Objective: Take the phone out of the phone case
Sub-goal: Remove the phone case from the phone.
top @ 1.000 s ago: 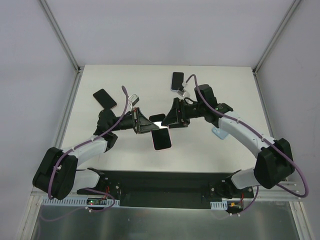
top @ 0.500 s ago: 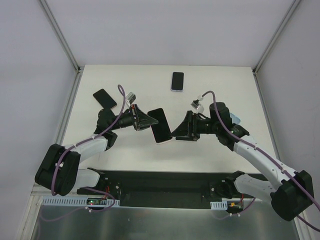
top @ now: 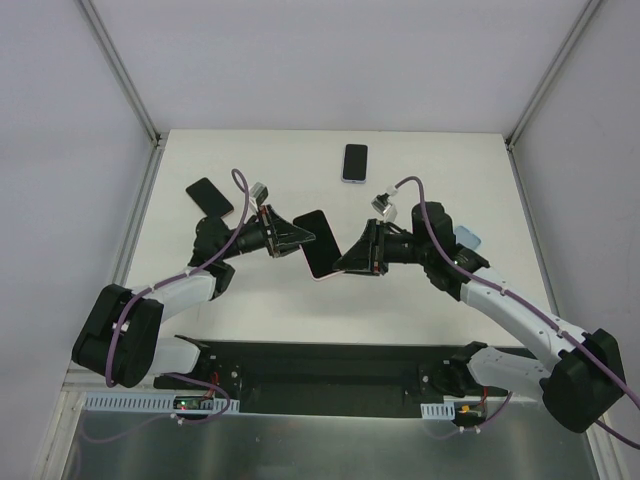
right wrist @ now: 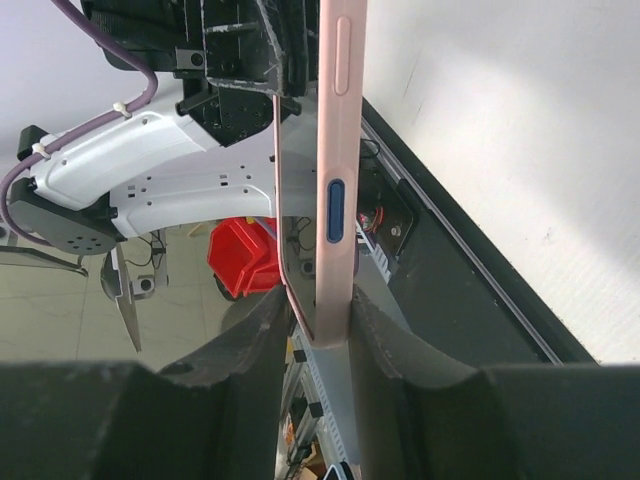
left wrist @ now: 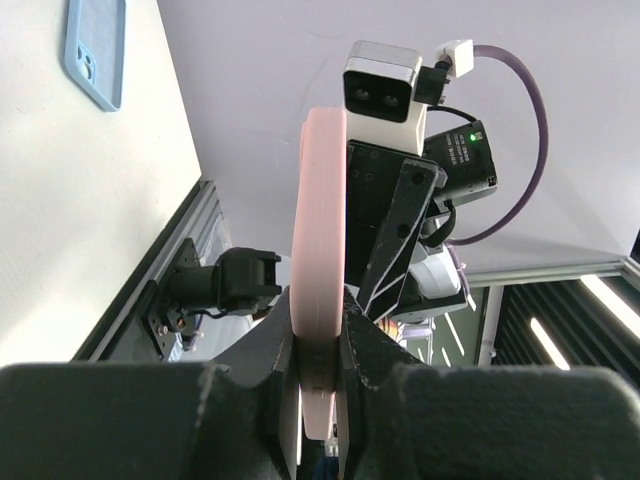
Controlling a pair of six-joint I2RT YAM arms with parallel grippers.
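Phone [top: 316, 243] in pink case [left wrist: 322, 250], gripped by left claw [top: 303, 238] and right claw [top: 344, 262].

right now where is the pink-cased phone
In the top view the pink-cased phone is held above the middle of the table, between the left hand and right hand, nearer than the black phone at the far edge.

White tabletop [top: 250, 160]: matt, evenly lit, soft shadows only. It is enclosed on three sides by pale grey wall panels [top: 330, 60]. Aluminium frame profiles run up the two rear corners, the left profile [top: 121, 68] and the right profile [top: 553, 75], and more run along the table's side edges. A black plate [top: 330, 372] spans the near edge, with bare sheet metal [top: 330, 445] below it. Outside the enclosure: pale tiled floor [right wrist: 180, 335], a red bin [right wrist: 240, 258], lit strip lights [left wrist: 605, 295].
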